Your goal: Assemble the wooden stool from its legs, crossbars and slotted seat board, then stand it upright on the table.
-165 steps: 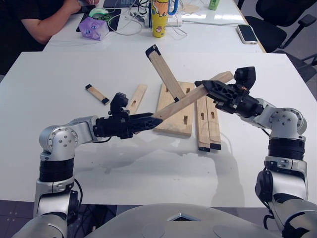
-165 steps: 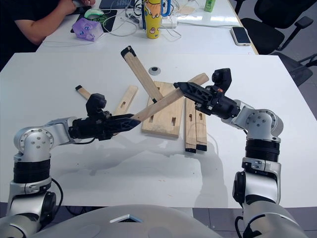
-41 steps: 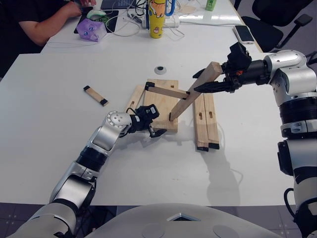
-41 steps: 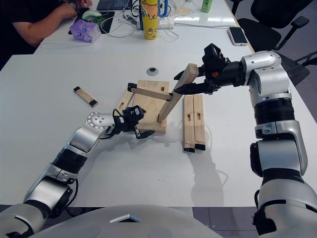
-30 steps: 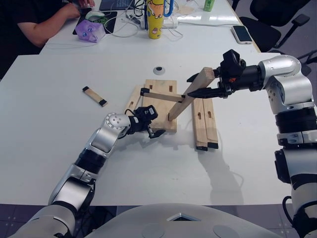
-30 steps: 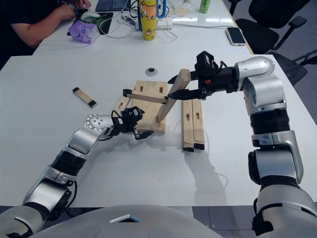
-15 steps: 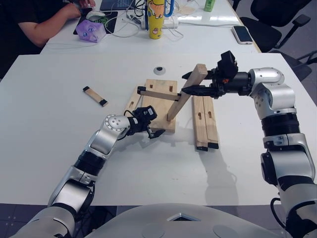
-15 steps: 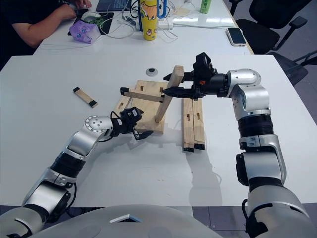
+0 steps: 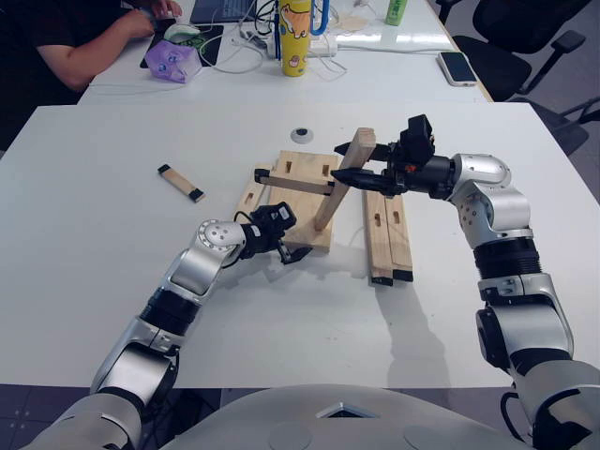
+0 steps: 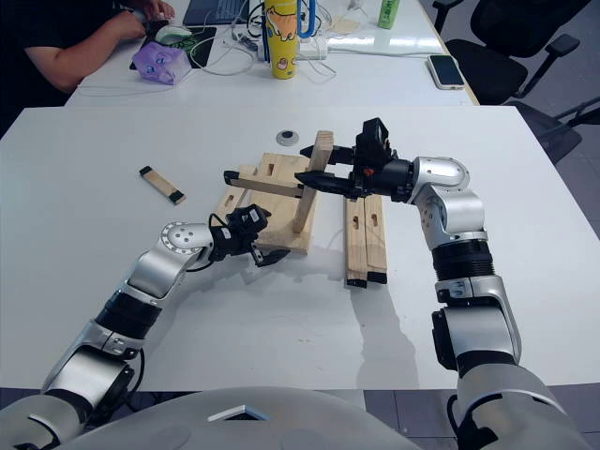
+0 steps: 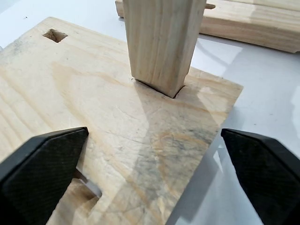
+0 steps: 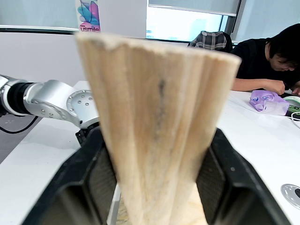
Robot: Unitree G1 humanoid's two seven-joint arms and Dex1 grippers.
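Note:
The slotted seat board point(image 9: 302, 217) lies flat mid-table. A wooden leg point(image 9: 330, 197) stands tilted with its foot in the board's near right slot, and a thin crossbar point(image 9: 291, 183) sticks out of it to the left. My right gripper point(image 9: 340, 161) is shut on the leg near its top, with black fingers point(image 12: 91, 183) on both sides of the wood. My left gripper point(image 9: 287, 247) is open at the board's near edge, its pads point(image 11: 42, 159) spread wide over the board point(image 11: 117, 131) facing the leg's foot point(image 11: 161, 42). Two more legs point(image 9: 389, 230) lie side by side to the right.
A short crossbar with black ends point(image 9: 181, 182) lies apart at the left, and another wooden piece point(image 9: 251, 192) rests against the board's left side. A small round disc point(image 9: 302, 134) sits behind the board. A yellow cup point(image 9: 294, 37), cables and a phone point(image 9: 457, 67) are on the far table.
The right gripper has carried the top of the leg leftward and stood it steeper on the board, its arm folding in. The left gripper has stayed open at the board's edge.

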